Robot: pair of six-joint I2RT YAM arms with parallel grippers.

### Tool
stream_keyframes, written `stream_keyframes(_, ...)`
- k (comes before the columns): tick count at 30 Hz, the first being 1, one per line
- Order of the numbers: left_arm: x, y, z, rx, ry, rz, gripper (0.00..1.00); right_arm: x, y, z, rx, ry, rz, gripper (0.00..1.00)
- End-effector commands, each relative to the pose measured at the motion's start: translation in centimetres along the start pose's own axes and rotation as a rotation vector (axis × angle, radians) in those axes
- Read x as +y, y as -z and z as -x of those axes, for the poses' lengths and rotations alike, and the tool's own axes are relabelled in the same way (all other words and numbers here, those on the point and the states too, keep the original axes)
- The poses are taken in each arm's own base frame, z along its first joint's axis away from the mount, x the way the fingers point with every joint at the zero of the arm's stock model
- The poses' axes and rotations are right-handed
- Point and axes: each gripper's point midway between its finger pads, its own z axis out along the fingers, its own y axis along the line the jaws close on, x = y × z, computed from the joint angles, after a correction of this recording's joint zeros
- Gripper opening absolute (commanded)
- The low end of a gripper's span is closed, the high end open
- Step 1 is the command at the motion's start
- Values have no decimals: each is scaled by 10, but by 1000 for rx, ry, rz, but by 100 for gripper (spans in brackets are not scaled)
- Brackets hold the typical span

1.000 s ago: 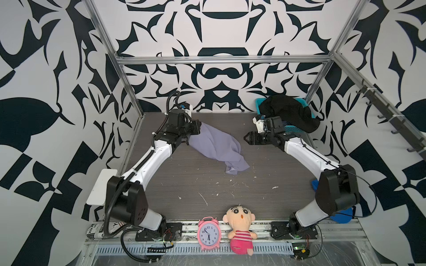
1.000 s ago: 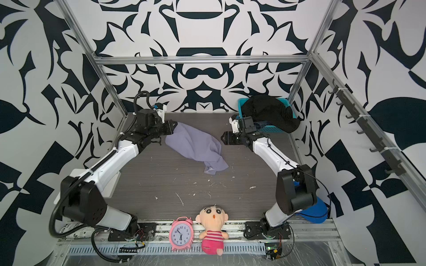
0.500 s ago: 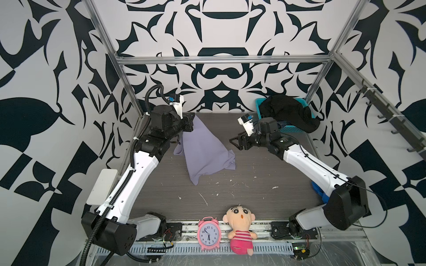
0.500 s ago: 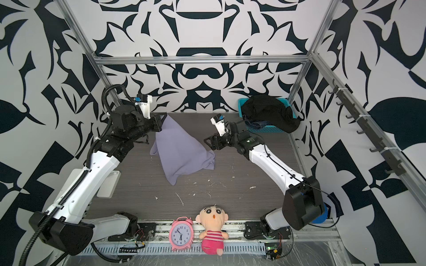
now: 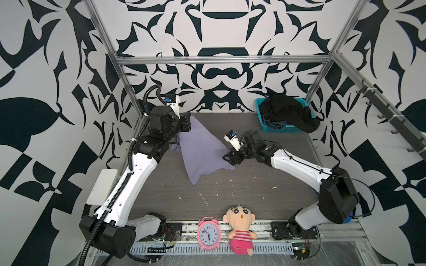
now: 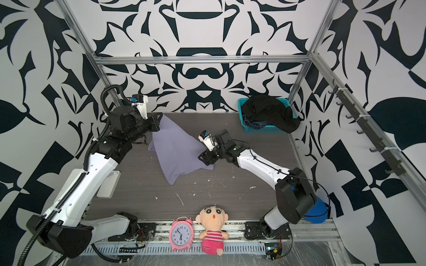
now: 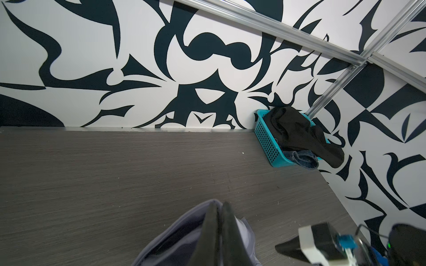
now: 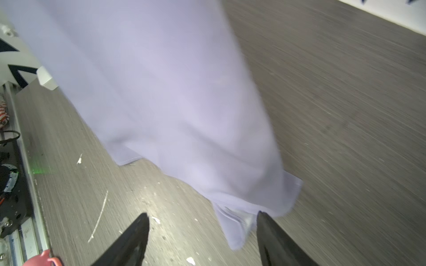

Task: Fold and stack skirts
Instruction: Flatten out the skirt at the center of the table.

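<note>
right wrist view: right claw point(image 8: 202, 214), jaws apart, at lavender skirt point(image 8: 161, 92) corner

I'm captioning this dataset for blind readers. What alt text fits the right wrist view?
A lavender skirt hangs in front of the camera over a grey wood-grain table, one lower corner lying between the open jaws of the right gripper. White specks dot the table.
</note>
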Motion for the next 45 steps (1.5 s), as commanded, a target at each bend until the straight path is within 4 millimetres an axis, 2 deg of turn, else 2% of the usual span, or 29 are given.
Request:
stream_keyframes(1, -1, 3, 18, -72, 23, 4, 0, 25, -21, 17, -108, -12, -81, 77)
stream_keyframes(5, -1, 1, 21, -86, 26, 3, 0, 70, -55, 10, -155, -60, -47, 75)
stream_keyframes(9, 3, 1, 23, -97, 18, 27, 0, 117, -87, -1, -91, -7, 17, 75)
stream_keyframes(12, 7, -1, 23, -103, 13, 46, 0, 138, -103, -7, -85, 25, -14, 75)
stream_keyframes(17, 7, -6, 20, -97, 16, 38, 0, 144, -125, -5, -121, -47, -68, 76)
stream_keyframes(21, 6, -6, 19, -99, 18, 32, 0, 131, -133, -1, -159, -88, -203, 87)
stream_keyframes(27, 4, -2, 20, -106, 29, 24, 0, 105, -147, -3, -224, -115, -356, 86)
stream_keyframes(29, 5, -2, 19, -113, 36, 19, 0, 102, -154, -3, -236, -103, -378, 79)
stream_keyframes(32, 5, -2, 18, -118, 38, 15, 0, 101, -160, -1, -246, -68, -396, 56)
stream_keyframes(33, 5, -1, 17, -119, 36, 18, 0, 101, -159, 1, -250, -55, -400, 45)
stream_keyframes(35, 8, 0, 16, -114, 27, 33, 0, 98, -152, 4, -270, -43, -420, 4)
stream_keyframes(36, 10, 2, 15, -115, 23, 45, 0, 95, -147, 5, -283, -34, -434, 0)
stream_keyframes(39, 18, 9, 13, -130, 8, 90, 0, 90, -127, 14, -306, 10, -474, 0)
stream_keyframes(45, 34, 20, 11, -147, 2, 151, 0, 95, -74, 44, -368, 128, -430, 0)
